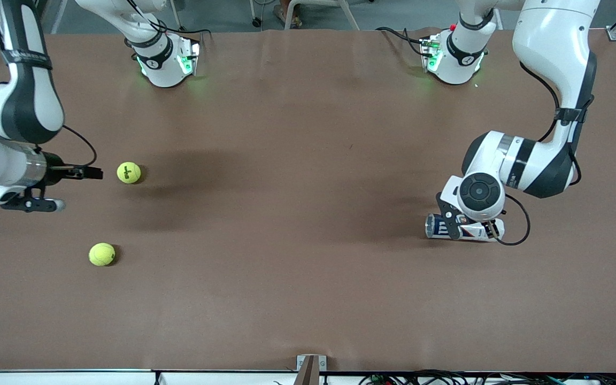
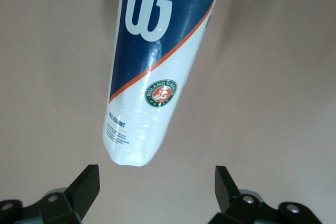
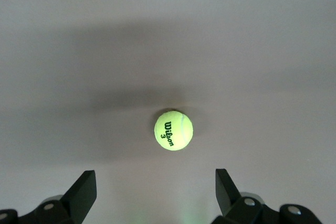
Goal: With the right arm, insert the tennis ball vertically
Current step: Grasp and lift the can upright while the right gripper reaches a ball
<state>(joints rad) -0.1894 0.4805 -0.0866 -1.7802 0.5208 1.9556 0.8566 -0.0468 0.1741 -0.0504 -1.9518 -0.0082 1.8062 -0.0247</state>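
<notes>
Surroundings of the work area, seen from the front camera.
A brown table (image 1: 297, 214) fills the view, its covering smooth with a faint crease line near the arms' bases. A small metal bracket (image 1: 310, 369) sits at the middle of the edge nearest the camera, with dark cables (image 1: 447, 378) bundled along that edge toward the left arm's end. Grey floor (image 1: 222, 13) and pale furniture legs (image 1: 318, 9) show above the table.

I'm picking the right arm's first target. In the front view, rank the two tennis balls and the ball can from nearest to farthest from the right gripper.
1. Yellow-green tennis ball with dark lettering, just beside the right gripper.
2. Plain yellow-green tennis ball, nearer the front camera, same end of the table.
3. Blue-and-white cylindrical ball can, lying at the left arm's end under the left gripper.
</notes>
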